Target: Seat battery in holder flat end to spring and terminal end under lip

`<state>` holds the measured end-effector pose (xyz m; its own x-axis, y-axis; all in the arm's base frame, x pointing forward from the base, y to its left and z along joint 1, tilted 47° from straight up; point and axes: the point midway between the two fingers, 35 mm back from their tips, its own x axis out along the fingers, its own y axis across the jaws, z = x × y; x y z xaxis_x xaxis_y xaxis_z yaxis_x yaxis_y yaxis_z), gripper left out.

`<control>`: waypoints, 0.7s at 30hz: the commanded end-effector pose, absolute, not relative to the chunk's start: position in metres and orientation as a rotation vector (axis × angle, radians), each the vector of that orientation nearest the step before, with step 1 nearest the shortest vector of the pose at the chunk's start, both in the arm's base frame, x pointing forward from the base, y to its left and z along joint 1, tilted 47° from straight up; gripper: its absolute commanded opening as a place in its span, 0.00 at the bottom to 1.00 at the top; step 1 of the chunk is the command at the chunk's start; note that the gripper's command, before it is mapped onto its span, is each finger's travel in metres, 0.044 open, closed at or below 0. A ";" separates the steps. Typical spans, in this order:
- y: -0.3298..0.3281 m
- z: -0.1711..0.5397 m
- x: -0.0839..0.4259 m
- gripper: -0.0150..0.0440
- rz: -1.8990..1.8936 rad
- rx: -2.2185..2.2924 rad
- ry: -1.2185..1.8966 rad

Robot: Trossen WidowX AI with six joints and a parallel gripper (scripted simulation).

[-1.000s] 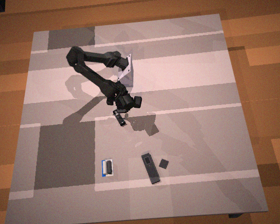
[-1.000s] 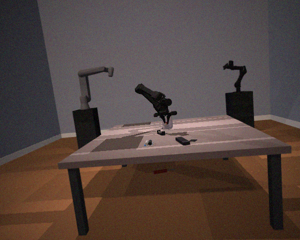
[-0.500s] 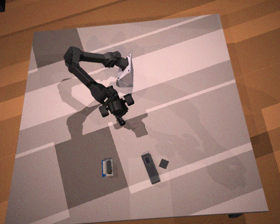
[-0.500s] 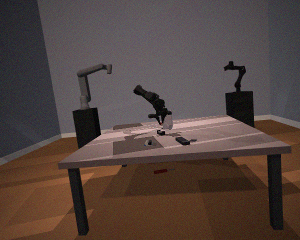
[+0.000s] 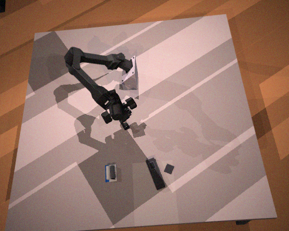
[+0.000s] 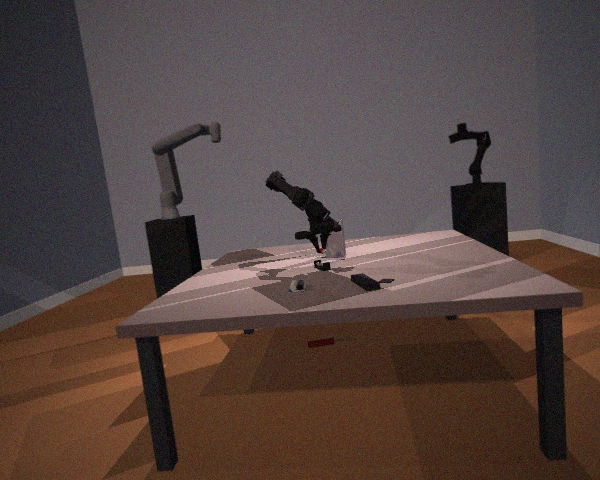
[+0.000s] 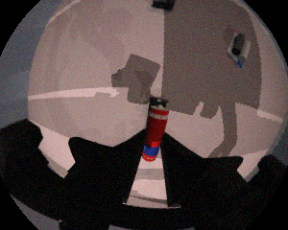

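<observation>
Exterior view, foremost entry: one black arm, bent above a pale table, its gripper pointing down.

Item: one battery, red, with a blue band near one end and pale bands near the other; clasped between the two fingers, off the table.

Item: one black holder, on the table below the gripper; the battery is not seated in it. From overhead it is partly covered by the gripper, and in the wrist view the battery's banded end overlaps it (spring and lip too small to tell apart).

Item: one long dark remote, lying well apart from the holder, with a small dark square piece near it.

Item: one white-and-blue object bearing a dark cylinder.

Item: one red-handled tool, seen beneath the table.

Item: two further arms, one grey, one black, each on a dark pedestal.
</observation>
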<state>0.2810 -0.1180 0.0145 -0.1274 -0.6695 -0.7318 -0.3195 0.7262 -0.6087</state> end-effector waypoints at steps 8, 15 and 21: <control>-0.132 -0.001 0.280 0.36 -0.289 -0.787 1.610; -0.140 -0.005 0.279 0.36 -0.260 -0.795 1.545; -0.141 -0.007 0.278 0.36 -0.244 -0.789 1.525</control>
<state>0.2793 -0.1404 -0.0050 0.0633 -0.6152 -0.7858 -0.3218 0.7328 -0.5996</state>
